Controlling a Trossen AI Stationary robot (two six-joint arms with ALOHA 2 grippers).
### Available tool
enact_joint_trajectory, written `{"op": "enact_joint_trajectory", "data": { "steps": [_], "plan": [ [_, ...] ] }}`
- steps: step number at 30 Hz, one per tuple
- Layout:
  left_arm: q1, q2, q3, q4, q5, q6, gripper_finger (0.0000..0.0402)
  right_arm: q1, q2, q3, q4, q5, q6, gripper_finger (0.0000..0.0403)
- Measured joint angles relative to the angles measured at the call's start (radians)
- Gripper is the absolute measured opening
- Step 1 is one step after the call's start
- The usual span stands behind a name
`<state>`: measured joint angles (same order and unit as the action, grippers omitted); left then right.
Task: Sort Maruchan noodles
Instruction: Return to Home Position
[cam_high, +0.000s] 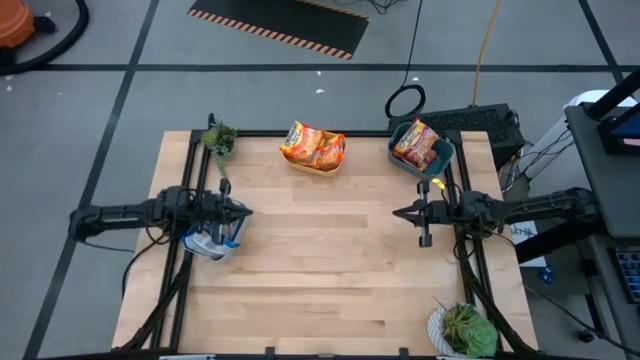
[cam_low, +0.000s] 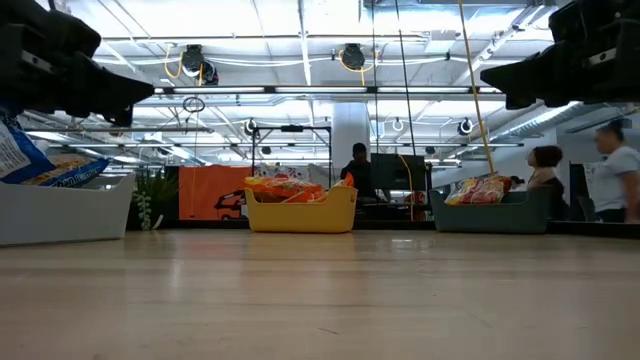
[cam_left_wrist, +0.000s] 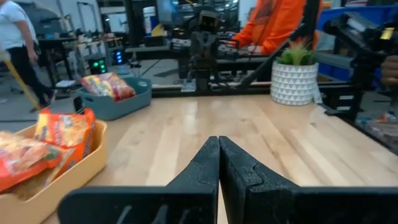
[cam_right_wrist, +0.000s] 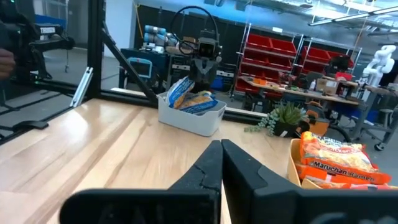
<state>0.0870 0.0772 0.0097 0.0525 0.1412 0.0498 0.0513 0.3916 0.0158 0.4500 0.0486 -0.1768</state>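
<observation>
High view gives you both arms held level over the light wooden table (cam_high: 330, 270) from opposite sides, with the left gripper (cam_high: 244, 211) and right gripper (cam_high: 398, 212) pointing at each other, well apart. Your wrist views show each pair of fingers pressed together, holding nothing. The orange crinkly plastic noodle packets (cam_high: 313, 146) lie in the yellow plastic bin (cam_high: 316, 170), the red-brown packets (cam_high: 417, 143) in the teal plastic bin (cam_high: 446, 152). From above, the left arm hides most of the pale grey plastic bin (cam_high: 212, 253); the right wrist view shows you the blue-and-yellow packets (cam_right_wrist: 189, 96) standing in it
</observation>
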Motion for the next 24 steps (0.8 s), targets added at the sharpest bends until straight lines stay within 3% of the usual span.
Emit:
{"op": "enact_joint_trajectory", "data": {
  "steps": [10, 24],
  "plan": [
    [0.064, 0.000, 0.000, -0.017, 0.012, -0.025, 0.0003, 0.000, -0.038, 0.000, -0.038, 0.002, -0.031, 0.0000],
    [0.056, 0.001, 0.000, -0.014, 0.037, -0.038, 0.0003, -0.001, -0.392, 0.000, -0.409, 0.002, 0.029, 0.0000]
  ]
}}
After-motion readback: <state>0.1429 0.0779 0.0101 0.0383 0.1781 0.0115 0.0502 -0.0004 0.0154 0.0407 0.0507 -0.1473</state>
